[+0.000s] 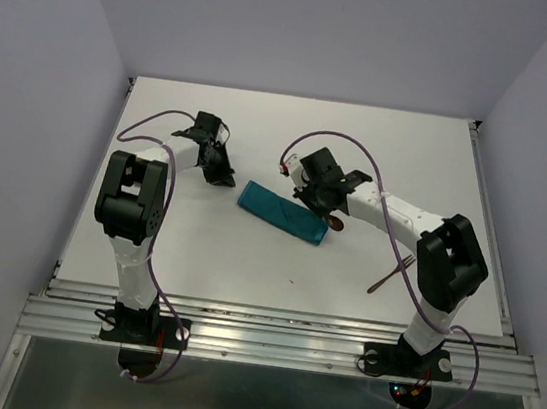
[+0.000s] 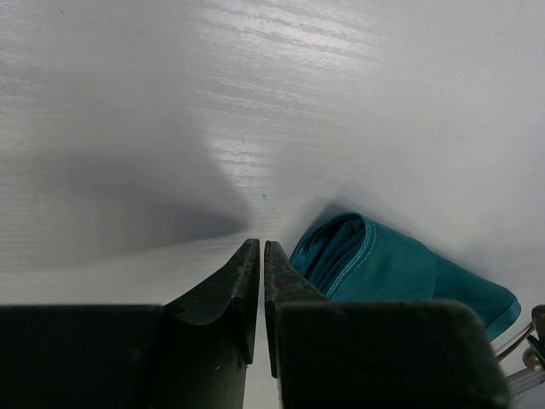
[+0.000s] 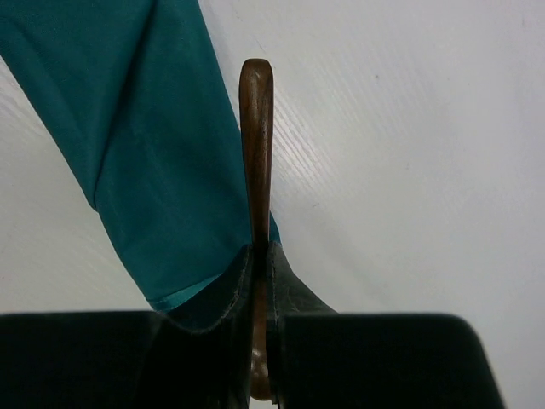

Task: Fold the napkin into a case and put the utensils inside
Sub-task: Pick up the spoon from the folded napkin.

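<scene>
The napkin (image 1: 282,213) lies mid-table as a narrow teal case, slanting from upper left to lower right. My left gripper (image 1: 225,176) sits just off its left end, shut with nothing in it (image 2: 261,244); the case's open layered end (image 2: 375,264) is right beside the fingers. My right gripper (image 1: 325,211) is at the case's right end, shut on a reddish-brown utensil (image 3: 256,145). The utensil's handle points forward along the edge of the teal cloth (image 3: 153,153). A second thin utensil (image 1: 392,273) lies on the table by the right arm.
The white table (image 1: 246,261) is walled in by pale panels on three sides. A metal rail (image 1: 276,336) runs along the near edge where both arm bases stand. Purple cables loop over each arm.
</scene>
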Motion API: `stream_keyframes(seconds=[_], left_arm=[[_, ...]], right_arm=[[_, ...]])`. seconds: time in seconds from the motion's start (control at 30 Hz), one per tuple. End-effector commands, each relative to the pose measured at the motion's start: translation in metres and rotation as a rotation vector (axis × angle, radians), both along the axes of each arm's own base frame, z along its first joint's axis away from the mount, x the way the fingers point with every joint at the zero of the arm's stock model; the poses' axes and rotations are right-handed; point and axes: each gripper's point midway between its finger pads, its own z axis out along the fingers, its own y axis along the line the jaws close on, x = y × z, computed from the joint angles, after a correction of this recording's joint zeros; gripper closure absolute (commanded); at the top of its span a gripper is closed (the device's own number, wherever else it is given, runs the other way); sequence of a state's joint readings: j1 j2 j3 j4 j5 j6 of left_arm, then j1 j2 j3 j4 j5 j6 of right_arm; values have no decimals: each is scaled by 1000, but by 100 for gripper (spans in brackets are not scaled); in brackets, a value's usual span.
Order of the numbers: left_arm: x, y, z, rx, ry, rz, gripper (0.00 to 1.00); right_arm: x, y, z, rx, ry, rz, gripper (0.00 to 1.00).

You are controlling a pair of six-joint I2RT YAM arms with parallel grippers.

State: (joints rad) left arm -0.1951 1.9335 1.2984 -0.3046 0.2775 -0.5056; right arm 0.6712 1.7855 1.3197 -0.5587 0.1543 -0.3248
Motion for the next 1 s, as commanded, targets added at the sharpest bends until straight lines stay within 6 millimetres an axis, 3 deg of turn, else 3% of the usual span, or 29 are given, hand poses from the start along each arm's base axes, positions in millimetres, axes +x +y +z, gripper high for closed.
stream_keyframes(seconds=[0.0,0.33,0.6,0.97], left_arm=[[6,-5,10,-14,-24,-19,82],[2,-11,7,-14,-14,-40,82],[-3,-25,2,-23,0,-64,82],[-3,-29,-1,-42,7,-76,82]], right_arm=[[9,11,5,-58,-37,99,99],[3,20,-18,-108,20,177,99],[-4,30,-19,-91,24,223,99],[-6,42,-27,-89,31,255,99]])
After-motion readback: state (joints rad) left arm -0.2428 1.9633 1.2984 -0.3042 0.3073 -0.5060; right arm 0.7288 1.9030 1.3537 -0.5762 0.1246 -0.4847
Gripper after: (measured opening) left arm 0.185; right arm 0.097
